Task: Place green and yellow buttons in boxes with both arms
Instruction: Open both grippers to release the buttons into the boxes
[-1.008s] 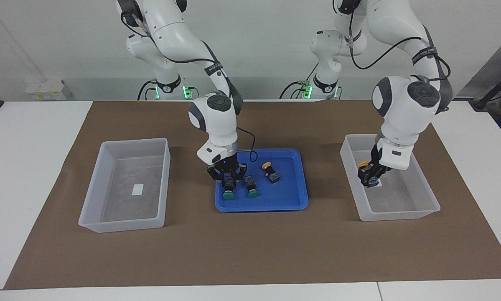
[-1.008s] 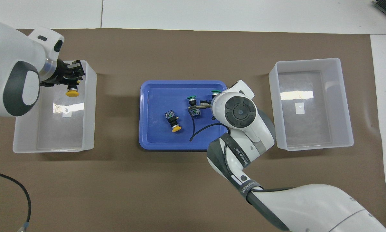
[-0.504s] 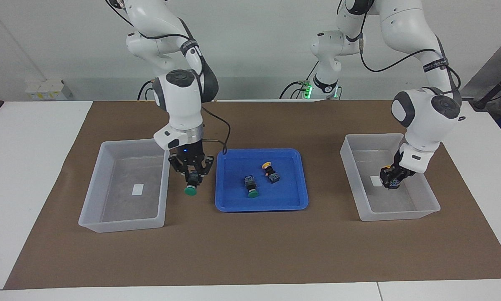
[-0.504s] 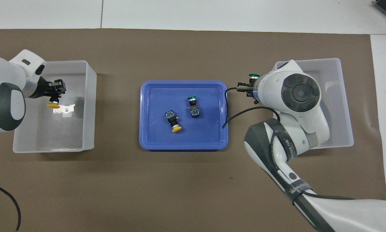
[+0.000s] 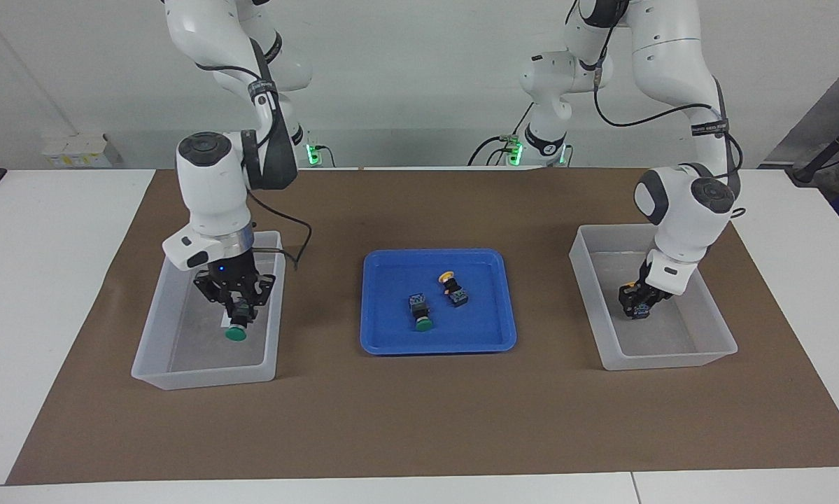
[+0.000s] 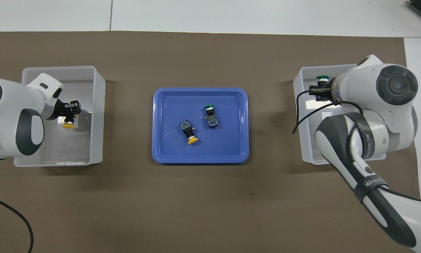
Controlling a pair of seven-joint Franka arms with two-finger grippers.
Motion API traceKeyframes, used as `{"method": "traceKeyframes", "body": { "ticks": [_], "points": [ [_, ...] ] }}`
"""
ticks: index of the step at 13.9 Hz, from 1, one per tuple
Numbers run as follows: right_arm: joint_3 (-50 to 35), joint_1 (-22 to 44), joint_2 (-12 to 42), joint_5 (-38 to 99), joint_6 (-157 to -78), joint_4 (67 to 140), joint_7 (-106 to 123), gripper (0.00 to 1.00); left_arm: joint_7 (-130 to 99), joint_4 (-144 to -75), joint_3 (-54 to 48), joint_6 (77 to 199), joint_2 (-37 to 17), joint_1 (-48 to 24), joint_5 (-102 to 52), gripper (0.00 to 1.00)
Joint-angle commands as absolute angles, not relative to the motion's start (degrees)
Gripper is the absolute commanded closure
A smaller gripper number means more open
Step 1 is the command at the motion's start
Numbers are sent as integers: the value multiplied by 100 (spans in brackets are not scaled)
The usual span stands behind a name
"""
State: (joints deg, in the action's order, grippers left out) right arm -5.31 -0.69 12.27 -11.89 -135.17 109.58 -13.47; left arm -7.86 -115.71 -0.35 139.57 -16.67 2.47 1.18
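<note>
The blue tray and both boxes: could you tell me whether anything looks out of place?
Nothing stands out. One green button and one yellow button lie on their sides in the blue tray; neither box is tipped.

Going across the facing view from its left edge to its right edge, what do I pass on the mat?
box with the right gripper holding a green button → blue tray → green button on the tray → yellow button on the tray → second box with the left gripper holding a yellow button

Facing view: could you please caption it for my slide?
Each gripper holds a button inside a box; two buttons remain in the blue tray.
</note>
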Motion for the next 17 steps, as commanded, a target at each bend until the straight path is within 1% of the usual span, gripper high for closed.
{"method": "traceKeyframes", "body": {
  "ticks": [1,2,5,6,7,8,9,10,12,13,15,17],
  "points": [
    [-606,-490,1379,-1037,-13675,11083,-670,100,-694,-11497,-62,13905,-1608,246,70,27],
    [-606,-649,1493,-1020,-13841,11092,-520,100,-694,-11366,-62,13722,-1608,229,96,22],
    [-606,-800,1836,-547,-14342,11083,-238,100,-712,-10576,-96,12651,-1565,185,132,22],
    [-606,-800,1941,-484,-14448,11074,-237,100,-738,-10251,-105,12221,-1556,106,132,23],
    [-606,-809,2029,-483,-14510,11066,-229,100,-790,-9970,-97,11834,-1547,-42,132,30],
    [-606,-835,2126,-483,-14598,11065,-194,100,-904,-9758,-71,11499,-1538,-183,141,31],
    [-598,-896,2197,-483,-14720,11065,-141,89,-1131,-9573,-79,11261,-1529,-245,149,31],
    [-606,-923,2197,-483,-14713,11039,-71,69,-1351,-9432,-88,11059,-1503,-333,149,31],
    [-606,-897,2162,-483,-14695,10987,-44,3,-1878,-9352,-88,10838,-1459,-657,149,31],
    [-606,-844,2110,-483,-14652,10934,-70,0,-2368,-9360,-97,10820,-1407,-868,149,31],
    [-606,-721,1891,-475,-14538,10916,-131,0,-3379,-9430,-114,10863,-1398,-1308,141,31],
    [-615,-380,1557,-475,-14170,10907,-481,0,-4153,-9605,-141,11003,-1319,-1668,132,31]
  ]
}}
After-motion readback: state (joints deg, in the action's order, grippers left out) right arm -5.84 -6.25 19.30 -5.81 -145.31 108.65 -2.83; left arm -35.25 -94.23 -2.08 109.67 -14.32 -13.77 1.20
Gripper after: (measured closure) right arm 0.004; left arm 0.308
